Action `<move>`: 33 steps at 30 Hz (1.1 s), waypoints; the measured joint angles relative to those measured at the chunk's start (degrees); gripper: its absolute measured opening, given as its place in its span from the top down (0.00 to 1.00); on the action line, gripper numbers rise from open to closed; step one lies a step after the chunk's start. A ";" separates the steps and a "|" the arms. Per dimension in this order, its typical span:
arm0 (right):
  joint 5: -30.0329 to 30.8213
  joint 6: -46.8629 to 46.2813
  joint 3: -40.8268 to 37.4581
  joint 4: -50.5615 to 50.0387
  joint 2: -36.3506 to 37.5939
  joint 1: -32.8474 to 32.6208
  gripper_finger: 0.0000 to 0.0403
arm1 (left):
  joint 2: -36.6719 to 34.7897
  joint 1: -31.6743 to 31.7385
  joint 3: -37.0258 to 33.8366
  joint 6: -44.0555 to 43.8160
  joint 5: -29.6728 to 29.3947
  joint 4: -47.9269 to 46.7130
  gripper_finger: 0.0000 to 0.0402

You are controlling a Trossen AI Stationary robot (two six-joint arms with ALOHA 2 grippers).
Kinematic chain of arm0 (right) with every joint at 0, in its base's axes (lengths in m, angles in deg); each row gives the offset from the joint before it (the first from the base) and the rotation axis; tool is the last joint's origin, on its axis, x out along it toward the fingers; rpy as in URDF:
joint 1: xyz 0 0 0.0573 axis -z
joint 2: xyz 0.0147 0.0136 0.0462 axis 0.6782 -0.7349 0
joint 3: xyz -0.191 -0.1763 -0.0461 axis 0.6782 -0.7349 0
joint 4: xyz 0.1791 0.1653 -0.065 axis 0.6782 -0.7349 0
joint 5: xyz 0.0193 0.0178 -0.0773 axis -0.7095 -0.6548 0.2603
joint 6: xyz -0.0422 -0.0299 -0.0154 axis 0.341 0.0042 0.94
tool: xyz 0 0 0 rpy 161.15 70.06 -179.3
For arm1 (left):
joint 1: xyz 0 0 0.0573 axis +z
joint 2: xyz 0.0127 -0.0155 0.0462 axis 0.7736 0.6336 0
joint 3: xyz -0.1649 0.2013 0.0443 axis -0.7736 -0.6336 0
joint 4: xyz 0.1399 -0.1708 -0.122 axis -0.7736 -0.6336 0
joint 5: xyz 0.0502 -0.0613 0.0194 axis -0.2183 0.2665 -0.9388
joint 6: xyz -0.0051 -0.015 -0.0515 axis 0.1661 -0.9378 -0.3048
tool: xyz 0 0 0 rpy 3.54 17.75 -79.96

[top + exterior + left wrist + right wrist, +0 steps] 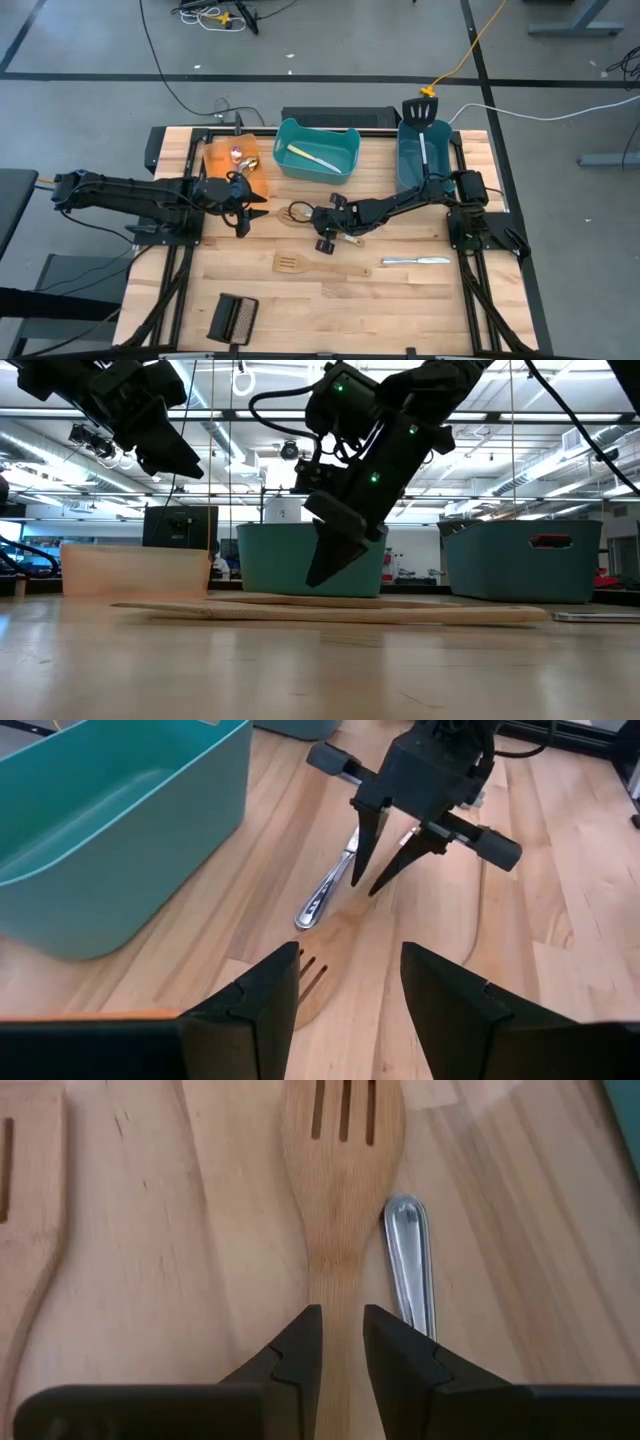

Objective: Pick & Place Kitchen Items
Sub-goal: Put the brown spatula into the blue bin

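A wooden slotted spatula [343, 1190] lies flat mid-table, also in the high view [297, 213], with a silver knife [410, 1270] right beside its handle. My right gripper [342, 1320] stands over that handle, its fingers nearly together around it; it also shows in the high view [325, 225] and the low view [318, 575]. My left gripper [350, 970] is open and empty, raised beside the orange bin [222, 160], which holds small items [240, 155]. A second wooden spatula [310, 265] and another knife [415, 261] lie nearer the front. My right gripper has the wooden spatula's handle [342, 1285], just behind the slotted head, between its two fingers. They come from above, slanting along the handle toward the head. The spatula lies flat on the table. The fingertips hide the contact, so I cannot tell whether they touch.
A teal bin [285, 150] at the back middle holds a pale utensil [312, 158]. A second teal bin [405, 165] at the back right holds the black slotted spatula [422, 115]. A black ribbed block [232, 318] lies at the near left.
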State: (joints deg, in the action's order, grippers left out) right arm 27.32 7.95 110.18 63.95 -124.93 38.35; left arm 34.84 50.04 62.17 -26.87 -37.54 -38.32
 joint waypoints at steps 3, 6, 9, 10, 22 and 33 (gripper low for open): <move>-0.04 0.10 0.00 0.32 0.00 0.11 0.78 | 0.00 0.00 0.00 0.09 0.01 -0.02 0.55; -0.12 -0.21 0.00 0.45 -0.26 0.16 0.78 | 0.00 0.01 0.00 0.07 0.00 -0.02 0.55; -0.13 -0.69 0.00 0.52 -0.26 0.15 0.78 | 0.00 0.02 0.00 0.02 0.00 -0.02 0.55; -0.13 -0.91 0.00 0.52 -0.26 0.17 0.78 | 0.00 0.02 0.00 0.00 0.00 -0.02 0.55; -1.33 -2.22 -2.12 4.04 -0.37 0.15 0.78 | 0.00 0.02 0.00 -0.08 0.00 -0.08 0.55; -1.78 -4.09 -2.69 4.10 -0.37 -0.03 0.78 | 0.00 0.03 0.00 -0.09 0.00 -0.06 0.55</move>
State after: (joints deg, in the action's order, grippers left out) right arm 25.55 3.86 107.49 68.05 -125.31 38.32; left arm 34.84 50.06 62.17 -26.95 -37.54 -38.38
